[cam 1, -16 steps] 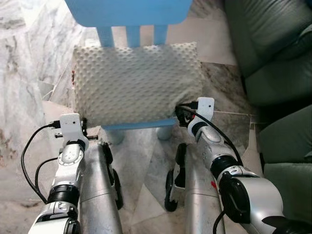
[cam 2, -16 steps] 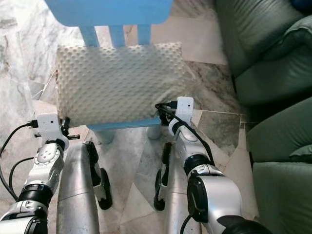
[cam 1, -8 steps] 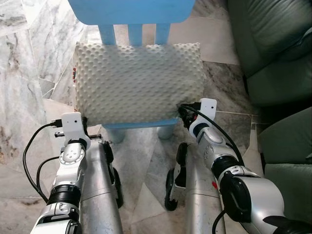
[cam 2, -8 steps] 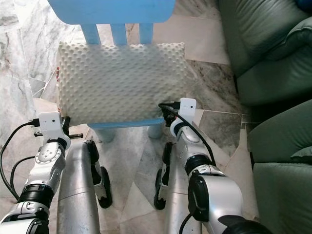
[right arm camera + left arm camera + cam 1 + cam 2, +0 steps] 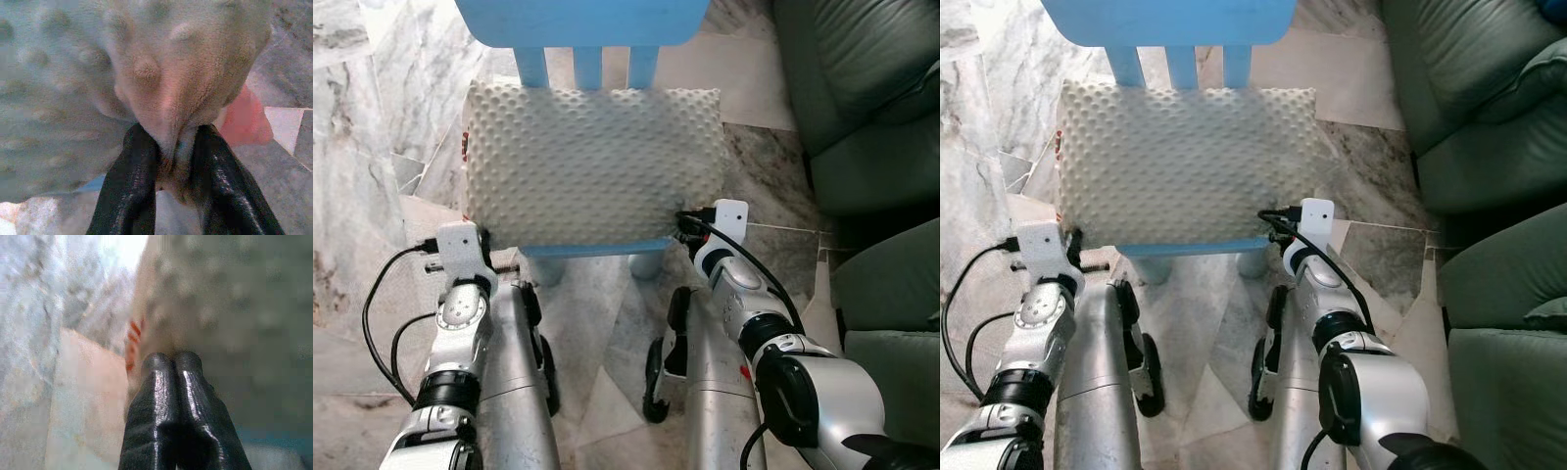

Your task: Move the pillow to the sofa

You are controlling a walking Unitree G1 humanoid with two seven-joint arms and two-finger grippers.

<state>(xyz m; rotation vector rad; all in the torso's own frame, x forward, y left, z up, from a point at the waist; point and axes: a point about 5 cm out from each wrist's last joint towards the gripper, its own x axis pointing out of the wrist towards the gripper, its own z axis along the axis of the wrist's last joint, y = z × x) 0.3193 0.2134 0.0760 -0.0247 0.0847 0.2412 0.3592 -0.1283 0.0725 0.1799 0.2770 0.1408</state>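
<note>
On the seat of the small blue plastic chair (image 5: 590, 249), the cream dimpled pillow (image 5: 592, 162) is pinched at its near corner by the right gripper (image 5: 171, 161). The left gripper (image 5: 171, 363) is pressed together, empty, at the opposite corner (a real bite is needed there). Before the carry to the green leather sofa (image 5: 862, 98), a level lift is advised.

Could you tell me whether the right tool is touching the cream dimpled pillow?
Touching: in the right wrist view, the right tool pinches a fold of the pillow between its fingers.

We stand in a home living room: green leather sofa (image 5: 862, 88), marble floor (image 5: 362, 147), blue chair (image 5: 582, 29).
</note>
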